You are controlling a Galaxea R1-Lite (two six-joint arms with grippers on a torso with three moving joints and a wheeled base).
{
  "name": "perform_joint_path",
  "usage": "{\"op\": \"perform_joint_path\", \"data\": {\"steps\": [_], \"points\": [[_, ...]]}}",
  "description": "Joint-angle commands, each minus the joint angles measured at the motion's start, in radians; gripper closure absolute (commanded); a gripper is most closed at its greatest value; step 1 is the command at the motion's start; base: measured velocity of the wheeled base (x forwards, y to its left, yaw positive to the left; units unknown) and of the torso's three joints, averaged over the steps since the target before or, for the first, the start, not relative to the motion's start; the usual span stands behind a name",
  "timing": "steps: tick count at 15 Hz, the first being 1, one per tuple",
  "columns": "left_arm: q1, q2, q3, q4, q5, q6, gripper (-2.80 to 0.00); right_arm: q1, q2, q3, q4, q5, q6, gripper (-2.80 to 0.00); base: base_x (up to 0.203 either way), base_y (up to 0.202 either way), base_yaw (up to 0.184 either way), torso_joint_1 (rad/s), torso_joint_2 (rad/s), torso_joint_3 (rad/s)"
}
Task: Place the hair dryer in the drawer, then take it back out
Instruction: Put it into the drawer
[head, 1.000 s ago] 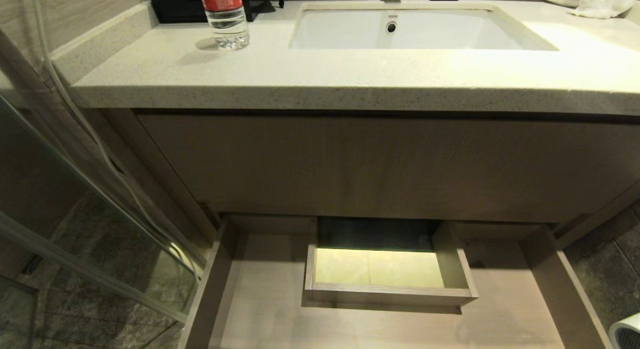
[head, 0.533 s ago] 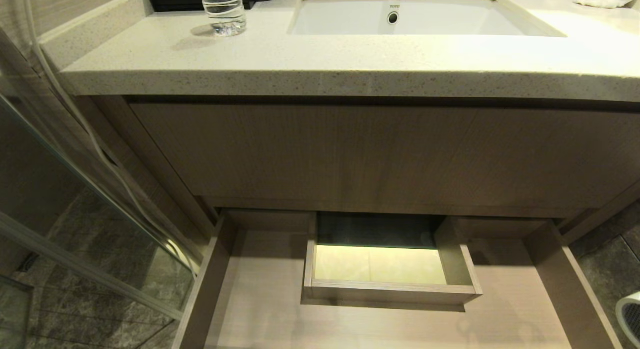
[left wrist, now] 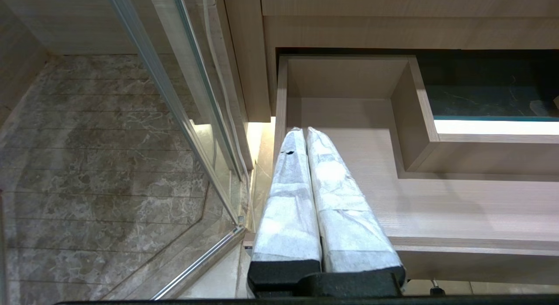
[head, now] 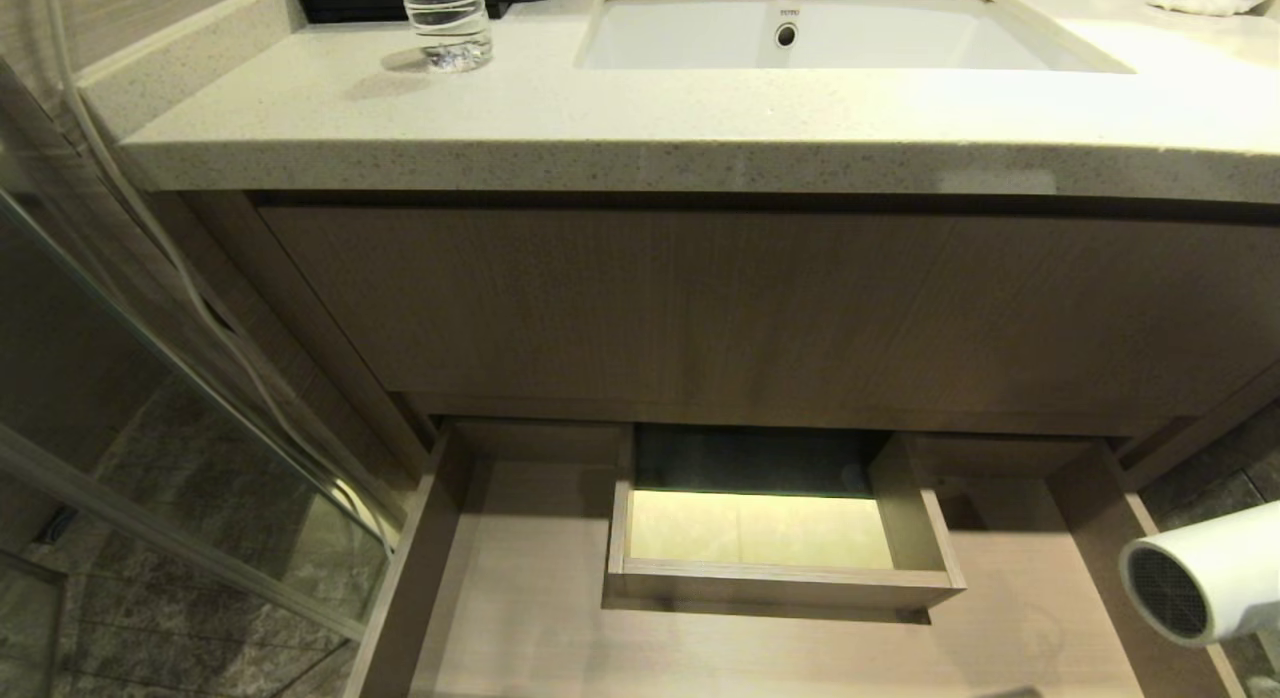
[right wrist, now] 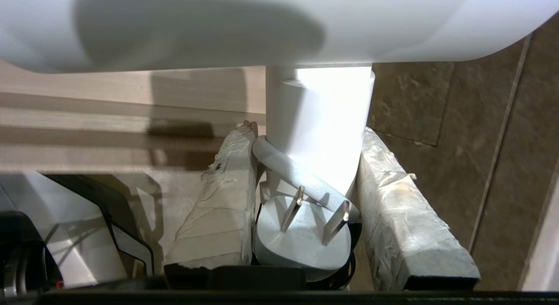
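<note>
Dryer: I see the dryer (head: 1200, 586) at the right edge of the head view, grey mesh grille facing the camera, held in the air over the drawer's right wall; a second ago only a sliver of it showed in the bottom corner, so it has come up and in.
Right gripper: its taped fingers (right wrist: 225, 200) are clamped on the dryer's white handle (right wrist: 321, 130), with the plug (right wrist: 301, 235) and its two prongs wedged between them.
Meaning: I judge the put-in step under way, the dryer not yet inside.
Drawer: the drawer (head: 520, 598) is pulled open and nothing lies in it, a pale wood-grain floor around a boxed cutout (head: 780, 538) with lit tile showing through.
Left gripper: the left gripper (left wrist: 305, 134) is parked by the drawer's left side, its paper-wrapped fingers pressed together on nothing.
Materials: smooth glossy plastic barrel, rounded and fat; matte veneer panels; speckled stone worktop (head: 640, 128) above, with a white basin (head: 850, 38) and a clear bottle (head: 447, 23).
Floor: dark marbled tile (head: 200, 468) behind a glass panel.
</note>
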Motion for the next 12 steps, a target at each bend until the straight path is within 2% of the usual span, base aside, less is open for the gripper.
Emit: {"op": "perform_joint_path", "data": {"steps": [1,5,8,12], "points": [[0.0,0.0,0.0,0.0,0.0,0.0,0.0,-0.008,0.313,-0.03,-0.123,-0.013,0.006,0.0,0.0,0.0,0.0,0.0,0.0,0.0],[0.0,0.0,0.0,0.0,0.0,0.0,0.0,-0.05,0.61,-0.176,-0.247,-0.029,0.008,0.0,0.0,0.0,0.0,0.0,0.0,0.0],[0.0,0.0,0.0,0.0,0.0,0.0,0.0,-0.131,0.783,-0.29,-0.266,-0.034,-0.006,0.0,0.0,0.0,0.0,0.0,0.0,0.0],[0.0,0.0,0.0,0.0,0.0,0.0,0.0,-0.234,0.981,-0.426,-0.264,-0.032,-0.066,0.0,0.0,0.0,0.0,0.0,0.0,0.0]]}}
